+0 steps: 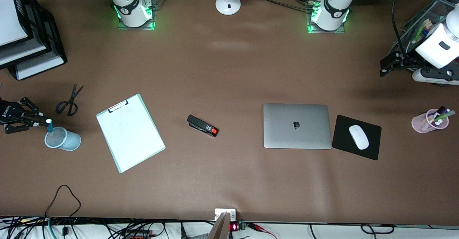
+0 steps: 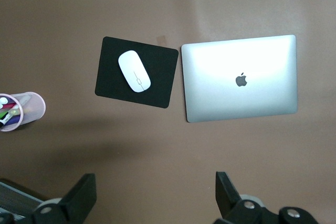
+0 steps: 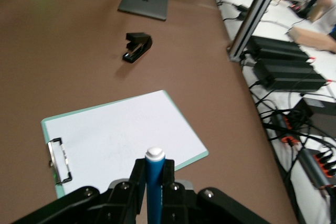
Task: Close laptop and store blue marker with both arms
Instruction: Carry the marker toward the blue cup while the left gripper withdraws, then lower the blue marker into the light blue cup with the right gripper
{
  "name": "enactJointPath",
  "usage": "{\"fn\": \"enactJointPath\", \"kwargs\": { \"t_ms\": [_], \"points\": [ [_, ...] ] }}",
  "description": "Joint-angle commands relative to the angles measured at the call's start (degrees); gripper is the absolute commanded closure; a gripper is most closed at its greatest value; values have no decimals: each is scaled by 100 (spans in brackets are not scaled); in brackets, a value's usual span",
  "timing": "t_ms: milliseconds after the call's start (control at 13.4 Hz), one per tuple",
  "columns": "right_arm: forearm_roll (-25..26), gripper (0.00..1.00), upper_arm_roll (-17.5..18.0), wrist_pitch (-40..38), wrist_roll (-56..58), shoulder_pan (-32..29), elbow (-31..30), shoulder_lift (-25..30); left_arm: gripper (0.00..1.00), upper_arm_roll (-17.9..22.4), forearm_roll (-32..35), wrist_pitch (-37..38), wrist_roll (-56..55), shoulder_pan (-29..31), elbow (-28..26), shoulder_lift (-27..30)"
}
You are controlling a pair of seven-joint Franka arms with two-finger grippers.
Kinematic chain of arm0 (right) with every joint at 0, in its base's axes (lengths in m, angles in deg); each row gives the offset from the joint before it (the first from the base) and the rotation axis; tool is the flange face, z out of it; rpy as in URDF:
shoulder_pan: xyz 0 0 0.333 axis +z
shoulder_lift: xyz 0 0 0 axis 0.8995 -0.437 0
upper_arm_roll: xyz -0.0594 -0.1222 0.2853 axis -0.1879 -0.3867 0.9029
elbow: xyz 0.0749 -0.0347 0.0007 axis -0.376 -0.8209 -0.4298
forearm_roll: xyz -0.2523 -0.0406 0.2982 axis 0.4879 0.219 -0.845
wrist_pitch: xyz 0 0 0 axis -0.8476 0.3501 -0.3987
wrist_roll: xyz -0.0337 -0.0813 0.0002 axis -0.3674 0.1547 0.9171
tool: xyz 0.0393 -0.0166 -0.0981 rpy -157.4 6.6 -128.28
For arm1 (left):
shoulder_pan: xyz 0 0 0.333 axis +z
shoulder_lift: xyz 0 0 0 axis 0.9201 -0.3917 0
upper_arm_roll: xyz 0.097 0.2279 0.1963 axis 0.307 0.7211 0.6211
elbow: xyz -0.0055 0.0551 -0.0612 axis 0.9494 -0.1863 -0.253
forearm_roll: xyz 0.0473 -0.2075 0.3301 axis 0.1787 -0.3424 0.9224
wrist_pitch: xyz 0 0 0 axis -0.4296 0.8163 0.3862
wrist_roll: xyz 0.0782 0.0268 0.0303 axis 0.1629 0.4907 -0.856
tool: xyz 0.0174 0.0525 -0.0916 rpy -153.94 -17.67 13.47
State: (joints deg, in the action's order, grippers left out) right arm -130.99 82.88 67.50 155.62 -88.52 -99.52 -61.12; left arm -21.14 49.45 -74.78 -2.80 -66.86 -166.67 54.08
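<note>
I see the laptop (image 1: 297,125) lying shut; my right gripper (image 1: 39,121) pinches the blue marker (image 1: 50,126) over the blue cup (image 1: 62,139), unreleased, while my left gripper (image 2: 155,195) waits, fingers spread.

I log the laptop (image 1: 296,125) shut on the bench (image 1: 229,70); mouse pad (image 1: 346,145) just beside it, stapler (image 1: 202,125) well apart toward the right arm's end.

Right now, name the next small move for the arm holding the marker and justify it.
Probably lower the right gripper and open it: it is shut on the blue marker, poised upright over the pale blue cup. The laptop already lies closed, and the left gripper waits open.
</note>
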Motion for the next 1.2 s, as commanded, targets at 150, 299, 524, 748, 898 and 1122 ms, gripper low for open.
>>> {"fn": "enactJointPath", "kwargs": {
  "t_ms": [150,299,524,748,898,1122],
  "points": [
    [-628,91,111,-176,72,-193,351,-300,0,-77,101,-98,51,71,-114,86],
    [-612,91,93,-140,72,-202,438,-397,0,-120,101,50,42,88,-88,69],
    [-498,91,84,-140,63,-254,448,-634,0,-147,84,122,42,71,88,-36],
    [-384,91,76,-132,55,-290,448,-644,0,-147,83,122,51,71,176,-89],
    [-182,91,76,-132,19,-334,448,-644,0,-147,83,131,60,71,176,-90],
    [-15,91,76,-123,28,-360,448,-670,0,-165,83,139,60,62,185,-90]
  ]
}}
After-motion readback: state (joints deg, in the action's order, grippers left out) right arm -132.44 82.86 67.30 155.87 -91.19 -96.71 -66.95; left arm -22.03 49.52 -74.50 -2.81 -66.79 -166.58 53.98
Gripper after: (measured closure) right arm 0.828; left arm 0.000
